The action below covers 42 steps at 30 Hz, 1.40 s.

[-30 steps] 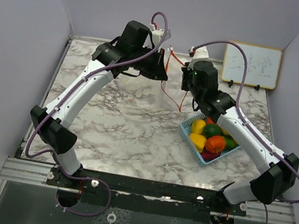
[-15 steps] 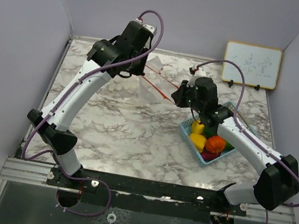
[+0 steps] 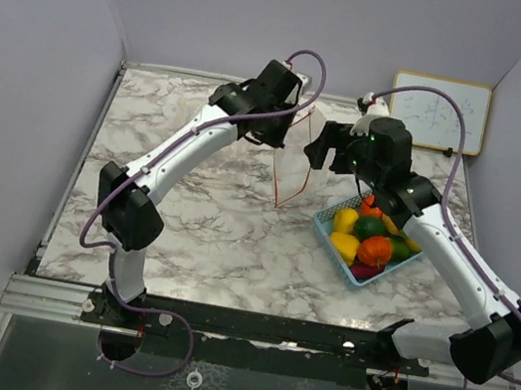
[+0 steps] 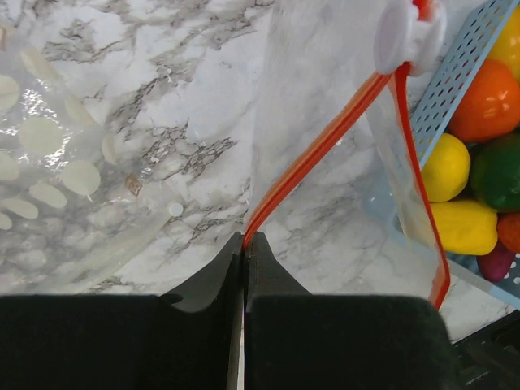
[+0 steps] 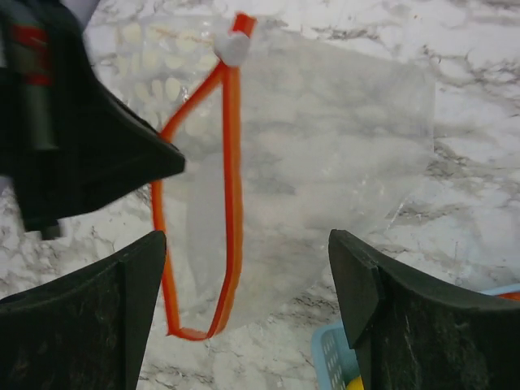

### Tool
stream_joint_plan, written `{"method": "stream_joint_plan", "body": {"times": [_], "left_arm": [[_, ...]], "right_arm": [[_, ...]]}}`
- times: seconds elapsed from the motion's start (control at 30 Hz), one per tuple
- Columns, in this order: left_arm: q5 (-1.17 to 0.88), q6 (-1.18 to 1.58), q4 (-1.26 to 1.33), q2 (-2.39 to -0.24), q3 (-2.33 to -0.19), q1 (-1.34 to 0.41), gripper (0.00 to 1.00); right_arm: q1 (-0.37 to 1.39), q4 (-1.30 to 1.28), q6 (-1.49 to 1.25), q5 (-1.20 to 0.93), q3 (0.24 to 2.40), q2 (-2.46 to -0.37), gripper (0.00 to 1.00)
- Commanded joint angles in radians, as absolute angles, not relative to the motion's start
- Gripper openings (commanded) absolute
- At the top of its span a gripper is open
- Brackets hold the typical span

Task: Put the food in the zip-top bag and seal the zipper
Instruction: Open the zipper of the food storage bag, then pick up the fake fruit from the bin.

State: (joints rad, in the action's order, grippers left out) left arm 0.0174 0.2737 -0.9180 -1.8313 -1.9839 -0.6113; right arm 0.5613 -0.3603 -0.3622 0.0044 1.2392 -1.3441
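Note:
The clear zip-top bag (image 3: 291,165) hangs from my left gripper (image 3: 288,127), which is shut on its orange zipper strip (image 4: 313,154). The two zipper strips stand apart in a loop, so the bag's mouth (image 5: 203,203) gapes, with the white slider (image 5: 231,47) at one end. My right gripper (image 5: 248,244) is open just beside the bag, with nothing between its fingers. The food (image 3: 366,236), glossy yellow, orange, green and dark red toy pieces, lies in the light blue basket (image 3: 327,232). In the left wrist view the food (image 4: 487,101) shows just beyond the bag.
The basket (image 4: 455,89) stands on the marble table (image 3: 206,216) right of centre, close beside the bag's lower edge. A small whiteboard (image 3: 437,113) leans against the back wall at the right. Grey walls close in the table on three sides.
My right gripper has let go of the bag's zipper and opened wide. My left arm has swung right with the bag, which now hangs near the basket.

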Motion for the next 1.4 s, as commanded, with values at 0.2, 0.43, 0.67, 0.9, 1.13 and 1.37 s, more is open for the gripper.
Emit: {"method": "stream_joint_plan", "body": {"times": [0.2, 0.43, 0.67, 0.9, 1.13, 1.37], "left_arm": [[-0.043, 0.240, -0.868, -1.931, -2.121, -0.615, 0.00], [0.008, 0.232, -0.892, -1.925, -2.206, -0.617, 0.00], [0.144, 0.171, -0.938, -1.882, -2.194, -0.623, 0.00], [0.023, 0.184, -0.907, -1.973, -2.131, -0.682, 0.00], [-0.055, 0.204, -0.859, -2.021, -2.134, -0.696, 0.00], [-0.050, 0.194, -0.851, -2.015, -2.104, -0.696, 0.00]], "right_arm": [[0.446, -0.827, -0.485, 0.362, 1.417, -1.272, 0.81], [0.327, -0.984, -0.525, 0.309, 1.326, -1.301, 0.82], [0.325, -0.982, -0.537, 0.217, 1.200, -1.305, 0.82], [0.325, -0.930, -0.583, 0.194, 1.084, -1.323, 0.82], [0.325, -0.888, -0.701, 0.211, 1.088, -1.393, 0.82], [0.325, -0.837, -0.756, 0.318, 1.061, -1.456, 0.80]]}}
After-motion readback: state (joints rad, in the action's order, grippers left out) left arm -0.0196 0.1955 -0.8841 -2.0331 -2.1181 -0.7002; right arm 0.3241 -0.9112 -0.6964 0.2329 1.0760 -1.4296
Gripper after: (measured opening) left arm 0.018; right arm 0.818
